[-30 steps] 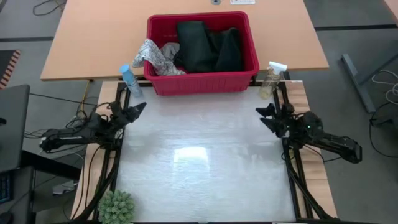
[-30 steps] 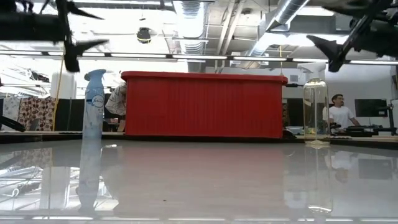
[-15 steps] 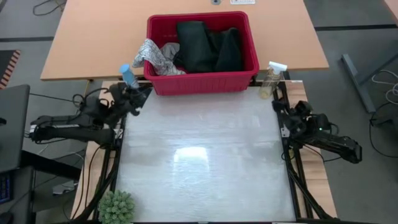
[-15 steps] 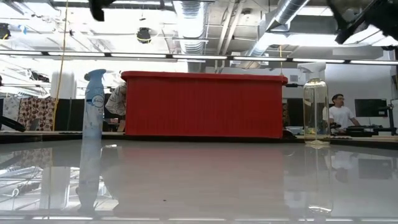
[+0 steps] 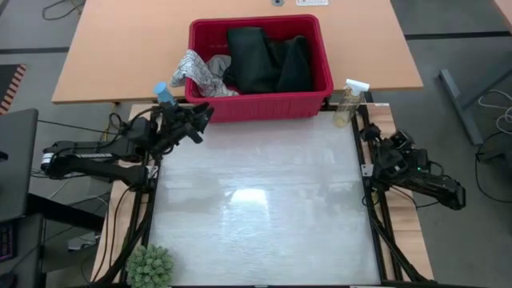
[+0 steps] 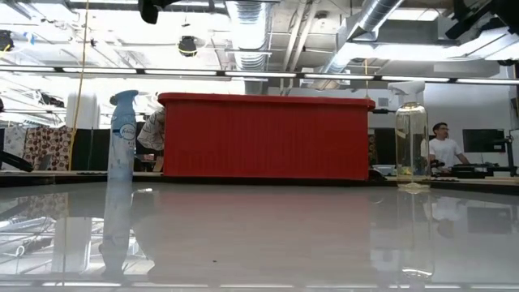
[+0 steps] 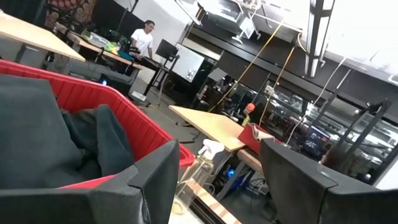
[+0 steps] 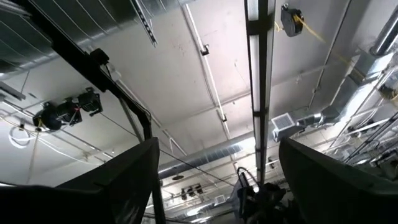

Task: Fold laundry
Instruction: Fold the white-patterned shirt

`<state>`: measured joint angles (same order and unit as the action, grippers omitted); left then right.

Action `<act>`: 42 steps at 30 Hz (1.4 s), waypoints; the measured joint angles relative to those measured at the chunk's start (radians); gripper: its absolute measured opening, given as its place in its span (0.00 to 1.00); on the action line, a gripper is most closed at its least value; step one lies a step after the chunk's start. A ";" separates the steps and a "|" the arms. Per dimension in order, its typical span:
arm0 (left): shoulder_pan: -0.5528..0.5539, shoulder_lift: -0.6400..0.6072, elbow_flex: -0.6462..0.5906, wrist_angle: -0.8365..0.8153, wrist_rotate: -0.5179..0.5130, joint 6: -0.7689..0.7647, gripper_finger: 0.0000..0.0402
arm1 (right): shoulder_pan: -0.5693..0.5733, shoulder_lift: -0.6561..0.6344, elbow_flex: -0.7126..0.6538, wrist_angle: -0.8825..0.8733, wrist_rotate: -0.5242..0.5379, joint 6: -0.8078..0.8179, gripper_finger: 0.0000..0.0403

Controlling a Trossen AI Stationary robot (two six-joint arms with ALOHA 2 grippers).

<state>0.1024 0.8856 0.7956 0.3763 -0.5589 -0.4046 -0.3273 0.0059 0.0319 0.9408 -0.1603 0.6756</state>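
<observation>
Where basket holds laundry — blue bottle, clear sprayer flanking.

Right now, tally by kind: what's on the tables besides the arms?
Garments in the basket: 2 seen, dark jeans and leaf-print white cloth
Red basket: 1
Spray bottles: 2, blue and clear
Potted plant: 1
Total: 6
</observation>
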 joint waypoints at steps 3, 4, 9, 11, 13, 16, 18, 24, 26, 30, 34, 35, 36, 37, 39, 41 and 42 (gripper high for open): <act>0.000 0.000 0.000 0.002 -0.003 0.000 0.53 | 0.013 0.000 0.000 -0.001 -0.011 0.074 0.88; 0.000 0.000 0.000 0.001 -0.003 0.000 0.53 | 0.017 0.000 0.000 0.001 -0.017 0.103 0.88; 0.000 0.005 0.000 0.001 -0.003 -0.001 0.53 | 0.035 0.000 0.000 0.007 -0.026 0.212 0.88; 0.000 0.007 0.000 -0.006 -0.003 -0.002 0.53 | 0.041 0.000 0.000 0.019 -0.026 0.237 0.88; 0.000 0.008 0.000 -0.005 -0.003 -0.005 0.53 | 0.040 0.000 0.000 0.020 -0.026 0.229 0.88; 0.001 0.017 0.001 -0.005 -0.003 -0.052 0.53 | 0.038 0.000 0.000 0.004 -0.026 0.192 0.88; 0.010 0.023 0.001 -0.007 0.001 -0.060 0.53 | 0.038 0.000 0.001 -0.025 -0.025 0.207 0.88; 0.042 0.054 0.028 -0.036 0.040 -0.030 0.53 | 0.038 0.004 0.068 -0.358 -0.025 0.241 0.88; 0.059 0.074 0.076 -0.112 0.073 -0.009 0.53 | 0.037 0.023 0.136 -0.502 -0.025 0.182 0.88; 0.109 0.135 0.250 -0.375 0.092 0.023 0.53 | 0.024 0.107 0.278 -0.630 -0.017 -0.002 0.88; 0.162 0.230 0.460 -0.652 0.100 0.112 0.53 | -0.011 0.217 0.421 -0.633 0.009 -0.152 0.88; 0.178 0.254 0.513 -0.722 0.097 0.133 0.53 | -0.021 0.246 0.455 -0.647 0.009 -0.189 0.88; 0.196 0.279 0.565 -0.793 0.088 0.157 0.53 | -0.031 0.279 0.490 -0.661 0.009 -0.223 0.88; 0.217 0.307 0.617 -0.860 0.081 0.181 0.53 | -0.042 0.313 0.525 -0.679 0.011 -0.256 0.88; 0.264 0.361 0.720 -0.990 0.074 0.243 0.53 | -0.062 0.378 0.582 -0.723 0.030 -0.319 0.88; 0.312 0.420 0.814 -1.099 0.073 0.319 0.53 | -0.082 0.446 0.634 -0.762 0.036 -0.371 0.88; 0.335 0.451 0.856 -1.143 0.075 0.365 0.53 | -0.093 0.480 0.655 -0.778 0.036 -0.388 0.88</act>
<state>0.4370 1.3362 1.6519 -0.7669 -0.4834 -0.0399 -0.4199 0.4856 0.6865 0.1626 -0.1241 0.2874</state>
